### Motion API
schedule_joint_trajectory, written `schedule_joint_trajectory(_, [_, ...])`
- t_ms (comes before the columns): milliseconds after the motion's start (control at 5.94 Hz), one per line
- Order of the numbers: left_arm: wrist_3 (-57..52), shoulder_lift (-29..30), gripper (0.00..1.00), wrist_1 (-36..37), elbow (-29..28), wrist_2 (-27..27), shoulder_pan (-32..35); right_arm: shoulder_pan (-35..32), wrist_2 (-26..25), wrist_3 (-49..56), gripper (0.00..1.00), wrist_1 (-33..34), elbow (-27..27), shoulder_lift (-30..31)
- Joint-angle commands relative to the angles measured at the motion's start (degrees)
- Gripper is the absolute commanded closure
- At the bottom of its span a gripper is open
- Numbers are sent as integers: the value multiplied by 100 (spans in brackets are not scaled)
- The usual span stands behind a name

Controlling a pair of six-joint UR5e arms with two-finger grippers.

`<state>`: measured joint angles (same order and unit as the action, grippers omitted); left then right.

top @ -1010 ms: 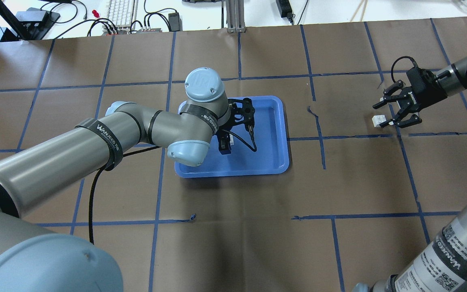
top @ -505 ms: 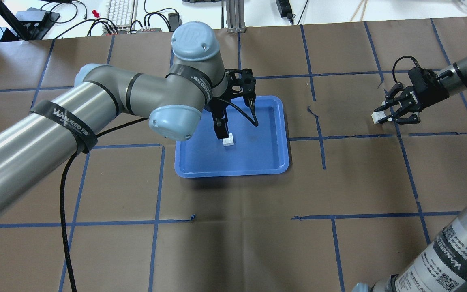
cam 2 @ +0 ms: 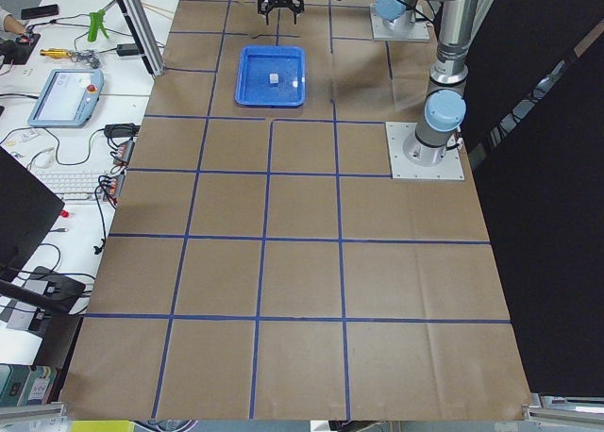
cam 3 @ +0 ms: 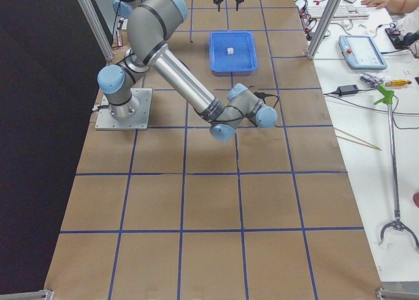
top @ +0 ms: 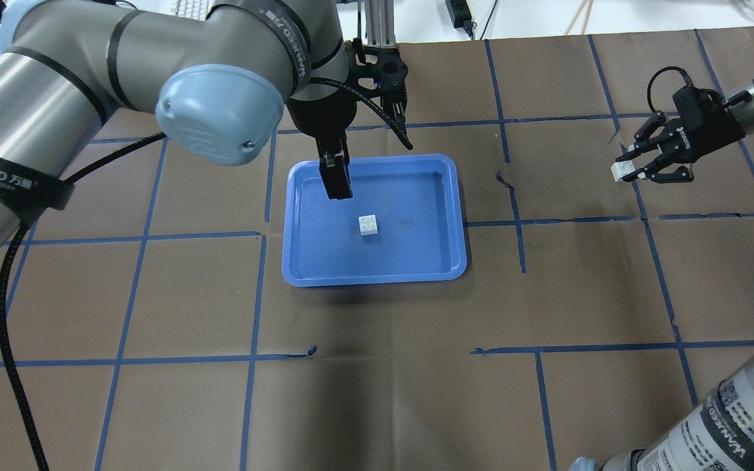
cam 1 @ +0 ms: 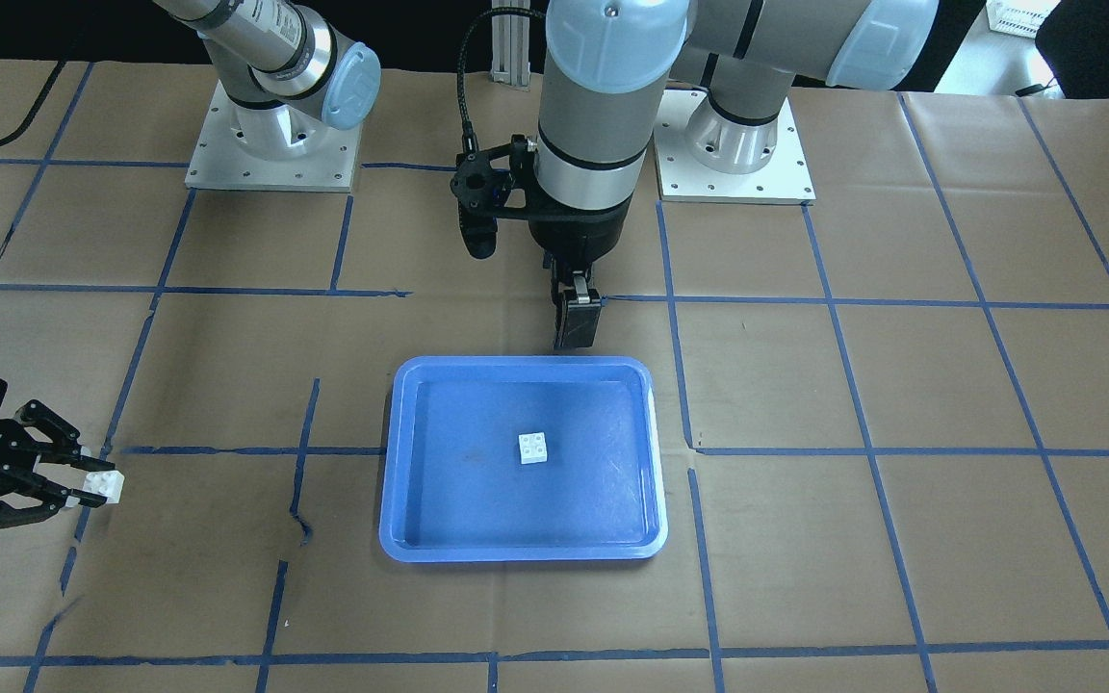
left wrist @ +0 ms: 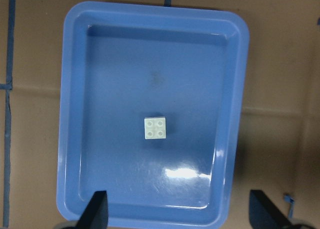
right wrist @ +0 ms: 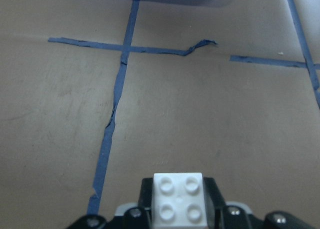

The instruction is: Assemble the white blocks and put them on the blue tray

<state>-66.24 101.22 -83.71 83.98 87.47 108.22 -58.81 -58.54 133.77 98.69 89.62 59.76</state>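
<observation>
One white block (top: pixel 368 224) sits studs up near the middle of the blue tray (top: pixel 374 280), also in the front view (cam 1: pixel 534 449) and the left wrist view (left wrist: pixel 155 128). My left gripper (top: pixel 336 176) hangs above the tray's robot-side edge (cam 1: pixel 577 322), clear of the block. Its fingers (left wrist: pixel 97 211) stand wide apart in the wrist view, open and empty. My right gripper (top: pixel 632 171) is far to the right over the paper, shut on the second white block (right wrist: pixel 178 196), which also shows in the front view (cam 1: pixel 110 484).
Brown paper with blue tape grid lines (top: pixel 514 222) covers the table. The tray (cam 1: pixel 516 553) holds only the one block. A keyboard and cables (top: pixel 194 19) lie beyond the far edge. Both arm bases (cam 1: pixel 733 144) stand on the robot's side.
My left gripper let go of the white block on the tray and rose up and away from it. My right gripper shut on the other block and lifted it slightly.
</observation>
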Motion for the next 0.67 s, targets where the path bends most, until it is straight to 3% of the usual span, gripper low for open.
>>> schedule_joint_trajectory(0, [310,-305,1,-110,92,59,-142,-479,140,-219,74,-121,308,430])
schedule_joint_trajectory(337, [1119,-558,1,-355,83,243,-815,-1269,1085,-902,75,61,905,817])
schedule_joint_trajectory(505, [1757,-943,1,-426,109,253,-1203,-1622,1290,-1436,75,706,1161,844])
